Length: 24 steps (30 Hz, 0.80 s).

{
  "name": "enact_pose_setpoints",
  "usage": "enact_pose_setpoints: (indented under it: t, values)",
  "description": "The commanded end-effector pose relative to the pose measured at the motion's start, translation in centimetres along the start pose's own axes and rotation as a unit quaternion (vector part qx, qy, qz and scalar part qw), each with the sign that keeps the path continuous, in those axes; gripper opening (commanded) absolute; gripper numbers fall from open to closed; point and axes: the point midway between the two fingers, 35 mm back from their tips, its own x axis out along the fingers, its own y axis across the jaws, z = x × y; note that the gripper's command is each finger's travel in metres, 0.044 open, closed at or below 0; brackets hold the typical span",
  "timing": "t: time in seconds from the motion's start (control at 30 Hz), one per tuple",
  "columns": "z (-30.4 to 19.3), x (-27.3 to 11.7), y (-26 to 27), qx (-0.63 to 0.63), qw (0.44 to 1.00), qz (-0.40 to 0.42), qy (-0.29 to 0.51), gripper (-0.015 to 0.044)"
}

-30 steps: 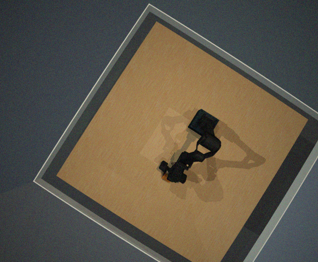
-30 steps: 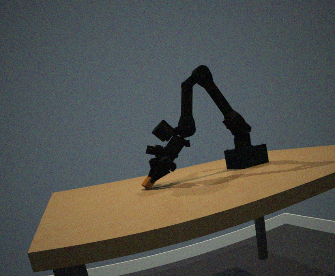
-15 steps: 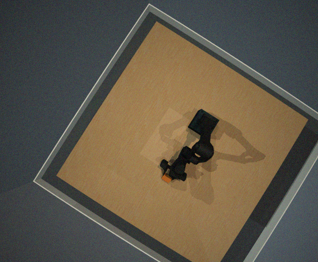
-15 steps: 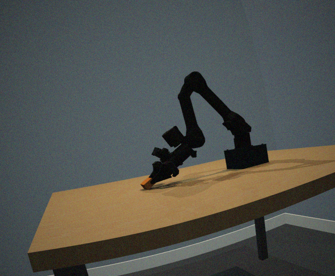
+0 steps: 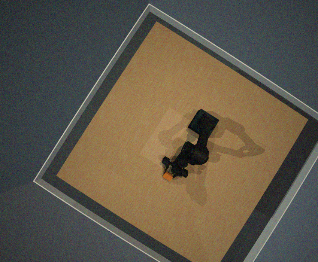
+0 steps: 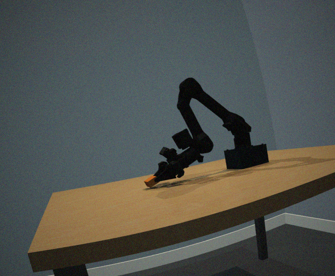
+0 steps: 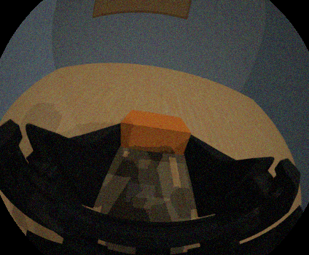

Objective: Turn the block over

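Note:
The orange block [image 5: 167,176] [image 6: 150,181] [image 7: 154,132] is held between the fingertips of my gripper [image 5: 170,172] [image 6: 155,178] [image 7: 154,132]. The gripper is shut on the block and slants down and outward toward the table [image 5: 111,112] [image 6: 102,213] [image 7: 105,84]. In the exterior view the block is tilted, with its lower edge at or very near the table top; I cannot tell if it touches. No marking shows on the faces in view. The faces against the fingers and the underside are hidden.
The dark arm base [image 5: 203,121] [image 6: 246,156] stands on the table behind the gripper. Arm shadows fall across the table around the block. A pale wall and a dark floor lie beyond the table's edges.

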Motion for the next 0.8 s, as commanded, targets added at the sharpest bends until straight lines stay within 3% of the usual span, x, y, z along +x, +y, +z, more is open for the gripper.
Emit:
enact_pose_setpoints:
  t: [0.0, 0.37, 0.77]
  values:
    - [-0.07, -0.19, 0.05, -0.002, 1.0, 0.002, -0.006, 0.0]
    - [-0.07, -0.19, 0.05, -0.002, 1.0, 0.002, -0.006, 0.0]
    - [-0.07, -0.19, 0.05, -0.002, 1.0, 0.002, -0.006, 0.0315]
